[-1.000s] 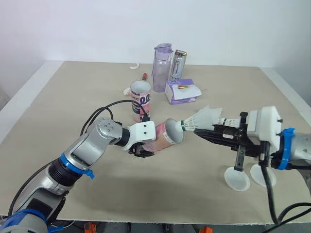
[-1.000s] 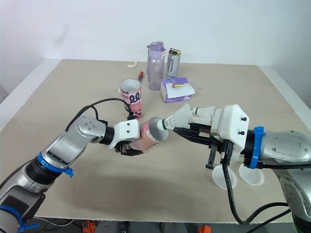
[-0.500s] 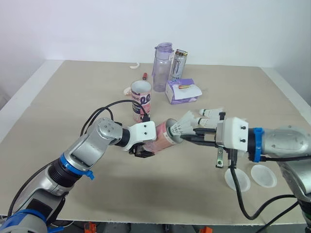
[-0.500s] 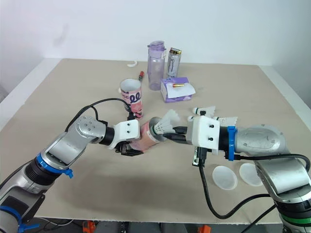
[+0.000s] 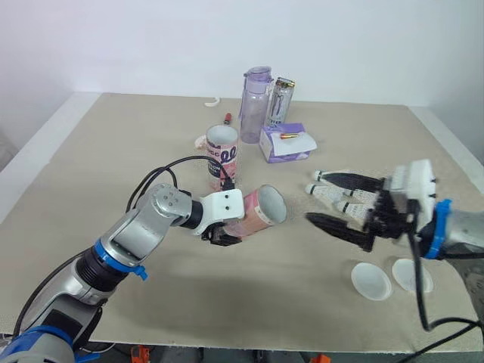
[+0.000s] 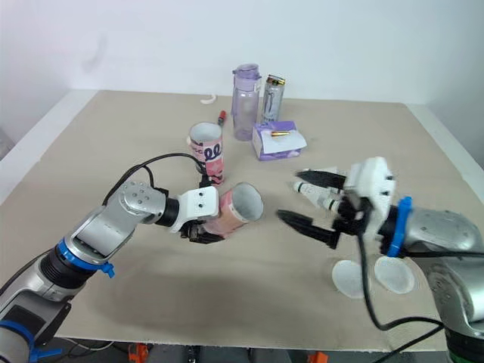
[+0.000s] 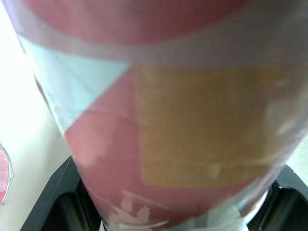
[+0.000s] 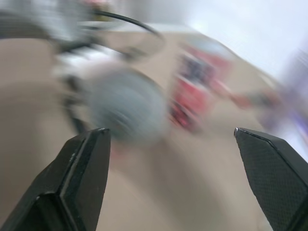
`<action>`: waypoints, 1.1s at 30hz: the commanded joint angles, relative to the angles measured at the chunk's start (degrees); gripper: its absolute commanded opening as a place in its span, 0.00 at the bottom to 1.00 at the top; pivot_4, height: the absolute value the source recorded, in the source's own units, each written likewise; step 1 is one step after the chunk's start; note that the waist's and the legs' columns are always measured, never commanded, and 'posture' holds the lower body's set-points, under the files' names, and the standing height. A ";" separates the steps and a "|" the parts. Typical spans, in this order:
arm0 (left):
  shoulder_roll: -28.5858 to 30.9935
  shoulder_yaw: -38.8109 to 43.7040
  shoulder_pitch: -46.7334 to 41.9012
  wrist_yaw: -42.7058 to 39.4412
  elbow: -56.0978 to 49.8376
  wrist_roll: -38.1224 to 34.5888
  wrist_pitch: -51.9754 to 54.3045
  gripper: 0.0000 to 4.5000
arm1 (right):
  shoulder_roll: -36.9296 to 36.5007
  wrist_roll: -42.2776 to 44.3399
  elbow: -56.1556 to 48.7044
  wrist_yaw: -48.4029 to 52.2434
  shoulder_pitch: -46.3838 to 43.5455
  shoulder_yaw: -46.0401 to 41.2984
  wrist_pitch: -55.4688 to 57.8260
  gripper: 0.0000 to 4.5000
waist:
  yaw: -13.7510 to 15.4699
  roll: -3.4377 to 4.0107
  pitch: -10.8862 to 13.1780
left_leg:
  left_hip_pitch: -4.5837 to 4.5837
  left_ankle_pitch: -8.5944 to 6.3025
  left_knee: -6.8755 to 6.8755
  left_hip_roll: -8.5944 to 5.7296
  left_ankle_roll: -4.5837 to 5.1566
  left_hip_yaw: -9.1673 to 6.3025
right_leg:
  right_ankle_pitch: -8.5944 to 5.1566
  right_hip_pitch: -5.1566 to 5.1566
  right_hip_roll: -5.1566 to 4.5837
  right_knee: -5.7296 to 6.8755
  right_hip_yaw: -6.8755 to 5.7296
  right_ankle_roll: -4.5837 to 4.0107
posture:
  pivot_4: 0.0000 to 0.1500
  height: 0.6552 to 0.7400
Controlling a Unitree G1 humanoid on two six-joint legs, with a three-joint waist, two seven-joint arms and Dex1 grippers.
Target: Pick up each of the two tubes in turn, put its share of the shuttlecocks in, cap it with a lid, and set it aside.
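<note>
You're seeing L gripper (image 5: 221,235) clamping tube (image 5: 262,209), inside hidden; R gripper (image 5: 316,198) gaping, empty, nr shuttlecocks (image 5: 333,194), lids (image 5: 370,280).

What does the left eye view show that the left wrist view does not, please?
The left eye view adds the open right tool, loose shuttlecocks beside it, two lids, the standing tube, a purple bottle, a can and a purple box. The left wrist view adds close detail of the wrap: a tan patch and a pale blue triangle. Both share the held tube, clamped in the left tool.
</note>
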 commanded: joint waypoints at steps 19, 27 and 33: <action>1.44 0.08 1.01 1.31 -0.09 0.76 2.10 0.74 | 7.94 -5.82 30.58 -4.12 3.95 -5.47 -1.42 0.99 | -0.14 0.33 -0.03 | 0.10 0.00 -0.02 0.00 0.00 0.07 | 0.08 -0.02 0.08 0.03 0.12 0.00 | 1.00 1.00; 1.41 -0.18 1.22 1.91 -0.32 0.77 2.34 0.74 | 9.04 -6.86 34.64 -4.29 -0.25 -1.71 -0.96 0.99 | -0.16 0.35 -0.03 | 0.10 0.00 -0.02 -0.01 0.00 0.09 | 0.08 -0.02 0.09 0.03 0.16 0.02 | 1.00 1.00; 1.33 -0.29 1.44 2.28 -0.61 0.76 2.50 0.74 | 9.19 -8.25 38.54 -3.58 -3.64 0.71 -1.13 0.99 | -0.20 0.36 -0.04 | 0.11 0.00 -0.01 0.00 0.01 0.09 | 0.10 -0.01 0.12 0.04 0.17 0.02 | 1.00 1.00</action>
